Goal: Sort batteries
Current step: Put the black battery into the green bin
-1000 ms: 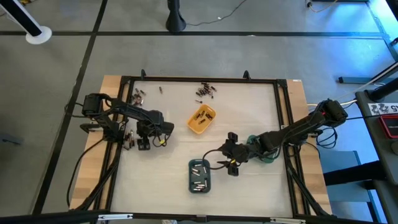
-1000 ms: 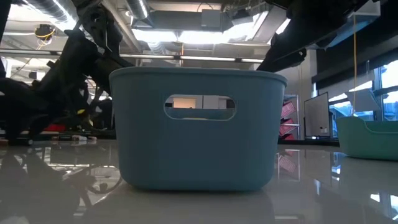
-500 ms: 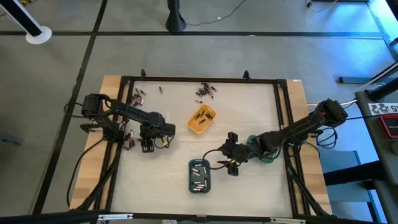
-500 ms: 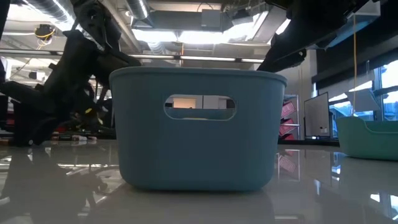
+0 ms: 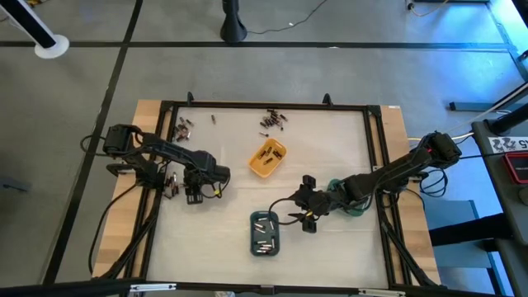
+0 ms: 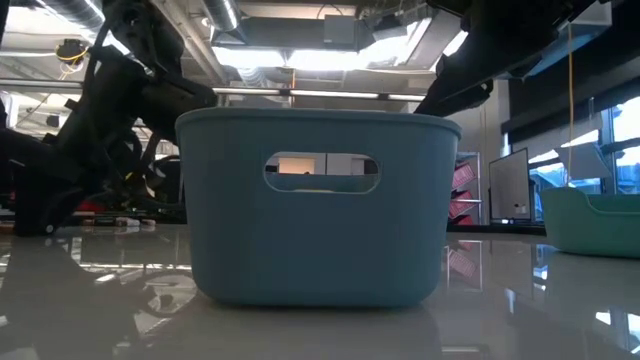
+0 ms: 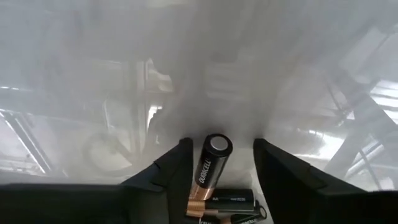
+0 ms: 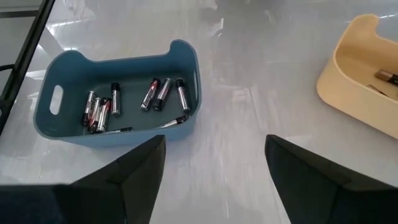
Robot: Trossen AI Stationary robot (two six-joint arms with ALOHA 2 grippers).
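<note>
Left wrist view only: copper-and-black battery [image 7: 210, 168] upright between the jaws

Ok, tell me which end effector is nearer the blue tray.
Right. The right end effector hovers just beside the blue tray, off its upper right corner in the high view. The left end effector is farther away, near the table's left edge.

Trays — three: one orange tray [image 5: 266, 158], one slate-blue tray [image 5: 265, 233], one green tray [image 5: 351, 205] partly hidden under the right arm.

Batteries [image 8: 163, 94] in the slate-blue tray — about eight. Loose far-side batteries too small to count.

Arms — two.
</note>
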